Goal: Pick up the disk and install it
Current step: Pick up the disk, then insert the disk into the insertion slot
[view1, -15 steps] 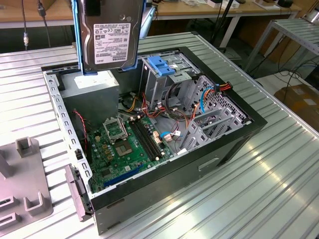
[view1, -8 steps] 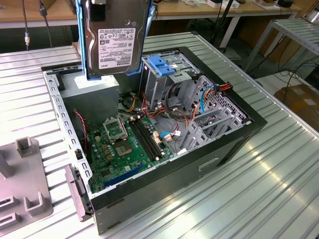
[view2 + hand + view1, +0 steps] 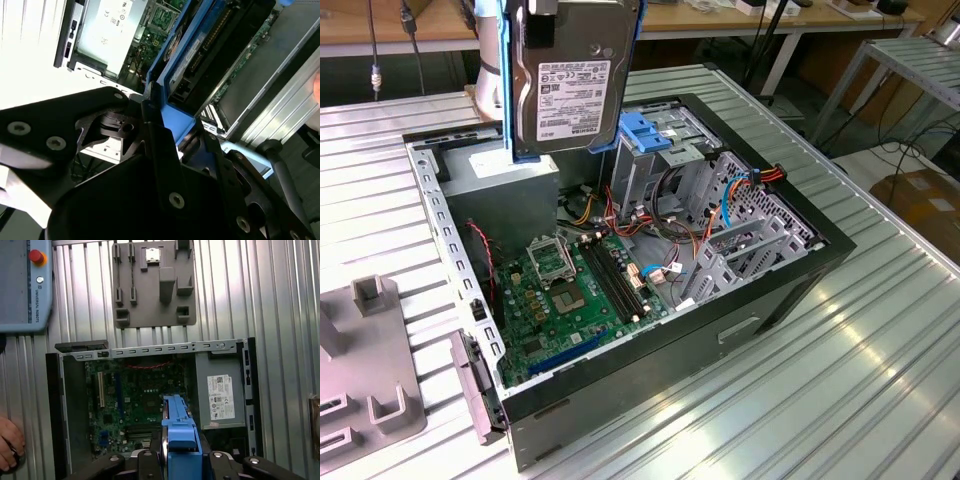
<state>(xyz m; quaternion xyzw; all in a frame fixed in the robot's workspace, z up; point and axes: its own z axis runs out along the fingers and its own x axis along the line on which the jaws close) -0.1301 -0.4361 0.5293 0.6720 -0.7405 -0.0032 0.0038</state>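
Disk (image 3: 575, 90) hangs upright over the open computer case (image 3: 720, 350), its blue carrier rail clamped between the closed fingers of the end effector (image 3: 175, 125). A good carry, I judge, keeps the slab steady, square to the drive cage (image 3: 655, 165) and clear of the loose cables (image 3: 725, 205) beside it. The case sits on a ribbed metal table (image 3: 860, 370) with a grey fixture (image 3: 370, 370). Wooden benches (image 3: 710, 18) stand behind, and a person's hand (image 3: 7, 442) rests near the case.

Printed labels (image 3: 573, 97) sit on the disk (image 3: 582, 28) and power supply (image 3: 220, 371).
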